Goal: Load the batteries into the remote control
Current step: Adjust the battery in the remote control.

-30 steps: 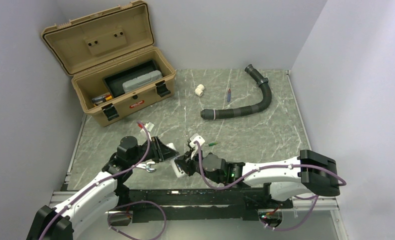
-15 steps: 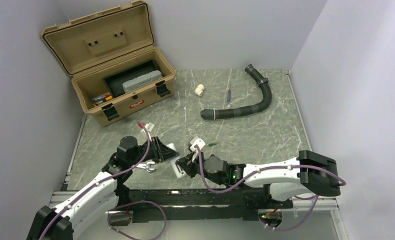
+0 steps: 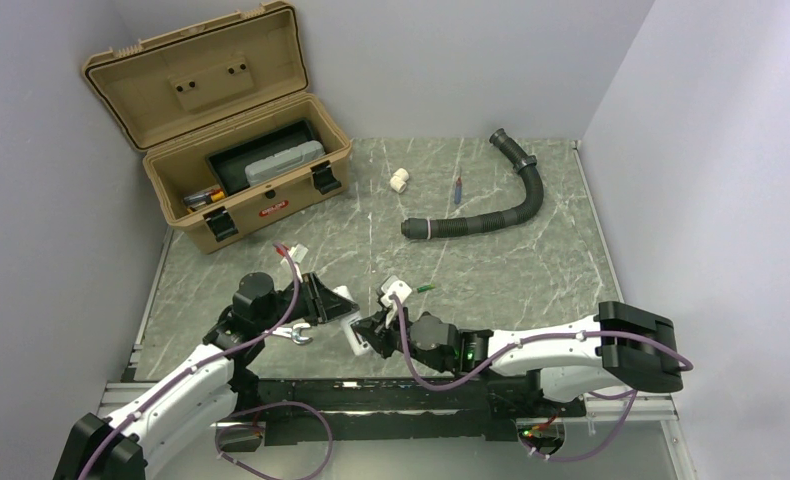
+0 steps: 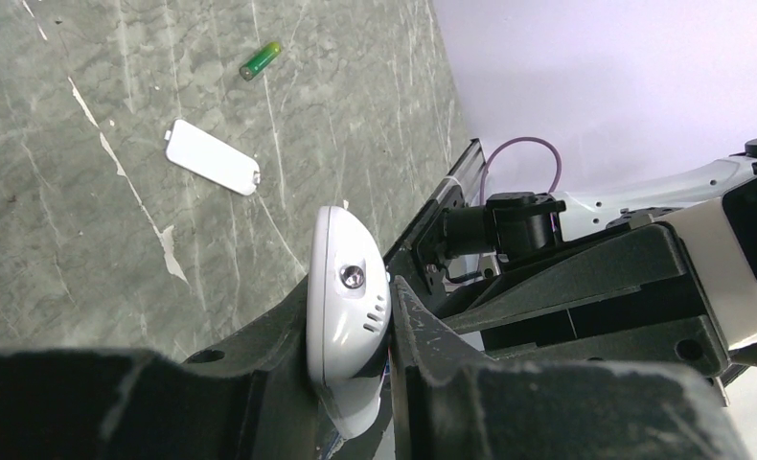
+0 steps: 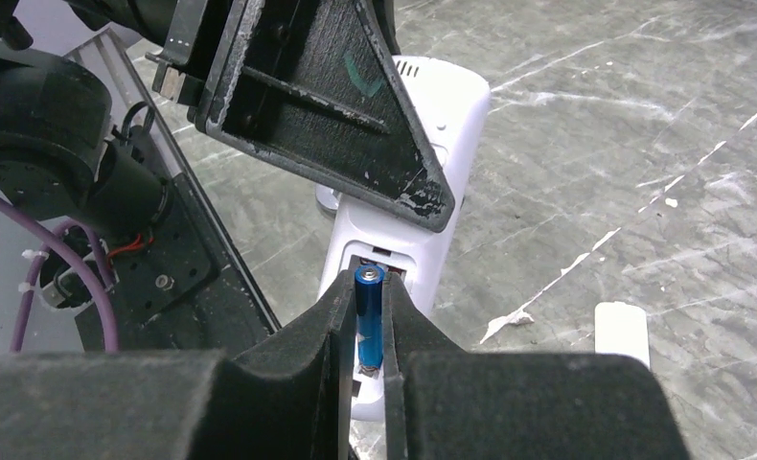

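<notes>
1. Both grippers are closed: the left gripper is clamped on the remote control, and the blue battery is pinched upright by the right gripper at the remote's open compartment.
2. The green battery and a white cover are lying apart on the table.
3. The compartment's inside is mostly hidden by the right gripper.

I'm working over a counter of grey-green marbled stone. An open tan toolbox sits at its far left. Just right of the toolbox lies a stubby white pipe fitting. Further right is a slim red-and-blue stick, then a black ribbed hose curving away. Nearer me than the toolbox I see a small white bit, a green battery, a flat white cover near it, and a small shiny metal piece.
</notes>
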Tool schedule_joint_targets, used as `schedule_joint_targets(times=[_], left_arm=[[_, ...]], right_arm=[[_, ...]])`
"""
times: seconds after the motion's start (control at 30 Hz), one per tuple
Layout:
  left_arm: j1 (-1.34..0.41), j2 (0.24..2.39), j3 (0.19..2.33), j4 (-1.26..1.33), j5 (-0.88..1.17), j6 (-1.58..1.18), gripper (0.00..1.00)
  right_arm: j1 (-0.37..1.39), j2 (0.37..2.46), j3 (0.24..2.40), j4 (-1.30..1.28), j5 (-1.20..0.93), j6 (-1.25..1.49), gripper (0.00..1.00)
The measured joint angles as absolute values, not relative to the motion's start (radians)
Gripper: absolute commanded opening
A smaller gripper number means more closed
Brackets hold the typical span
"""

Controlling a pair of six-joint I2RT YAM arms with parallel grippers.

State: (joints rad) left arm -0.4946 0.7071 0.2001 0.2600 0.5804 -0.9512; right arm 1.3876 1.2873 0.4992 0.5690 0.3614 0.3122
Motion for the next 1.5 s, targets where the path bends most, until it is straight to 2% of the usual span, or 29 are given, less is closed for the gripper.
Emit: schedule_joint_targets(times=[1.5], left_arm=[[-0.468,0.585,0.2,0.121,0.554,-0.936,0.0]], right_arm=[[1.467,1.363,0.549,0.542,0.508,0.345,0.03]])
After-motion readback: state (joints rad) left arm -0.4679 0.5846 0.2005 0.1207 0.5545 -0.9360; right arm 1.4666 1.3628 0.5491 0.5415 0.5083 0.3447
